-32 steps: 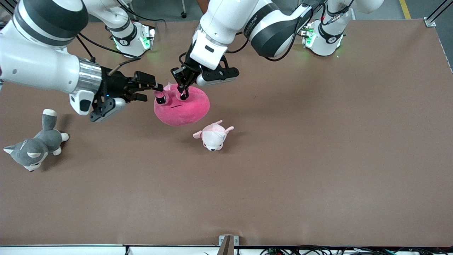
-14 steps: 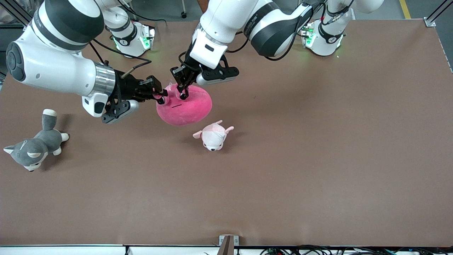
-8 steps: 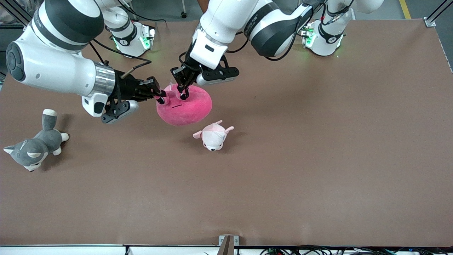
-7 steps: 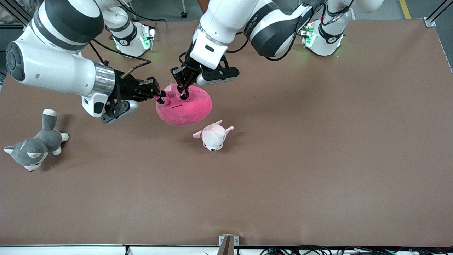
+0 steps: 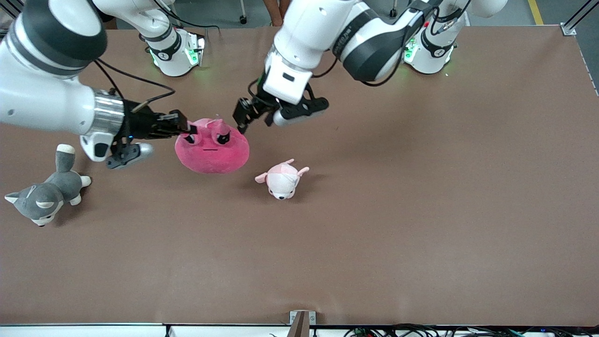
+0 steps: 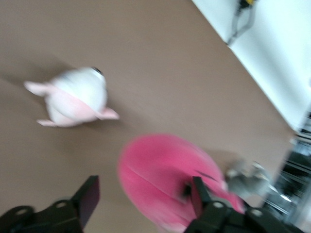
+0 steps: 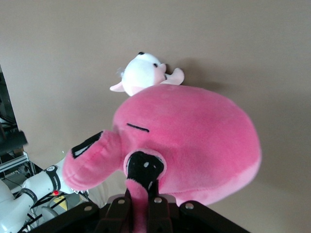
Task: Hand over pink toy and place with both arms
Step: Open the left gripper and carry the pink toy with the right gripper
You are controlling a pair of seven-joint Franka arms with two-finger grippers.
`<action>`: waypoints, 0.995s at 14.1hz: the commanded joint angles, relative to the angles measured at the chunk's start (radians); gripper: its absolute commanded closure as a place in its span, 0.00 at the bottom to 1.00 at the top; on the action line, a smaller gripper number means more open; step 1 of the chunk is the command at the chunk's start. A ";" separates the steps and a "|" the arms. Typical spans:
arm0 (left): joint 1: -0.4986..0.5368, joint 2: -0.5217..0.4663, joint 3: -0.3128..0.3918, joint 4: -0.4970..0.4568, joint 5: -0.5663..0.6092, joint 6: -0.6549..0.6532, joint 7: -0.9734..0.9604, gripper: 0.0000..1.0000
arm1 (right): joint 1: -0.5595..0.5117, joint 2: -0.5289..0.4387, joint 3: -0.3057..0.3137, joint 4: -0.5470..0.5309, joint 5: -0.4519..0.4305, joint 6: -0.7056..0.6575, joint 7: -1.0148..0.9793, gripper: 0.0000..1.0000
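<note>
Handover done: right gripper point(image 5: 186, 129) jaws clenched on pink toy point(image 5: 213, 152), held over the table point(image 5: 421, 210) beside the small plush. Left gripper point(image 5: 241, 117) jaws released, just beside toy. Next: lower and place.

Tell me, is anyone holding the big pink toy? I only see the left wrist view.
Observer: Yes. The right gripper is shut on a nub of the pink toy.
Operator: Where is my gripper then?
Observer: The left gripper hangs open over the table, at the toy's side toward the left arm's end.
Operator: Any toys I can't see?
Observer: A grey husky plush lies at the right arm's end of the table.
</note>
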 commanded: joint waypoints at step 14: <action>0.509 -0.214 0.042 -0.021 0.204 -0.668 0.990 0.00 | -0.368 0.274 0.011 0.083 -0.081 -0.004 -0.555 0.99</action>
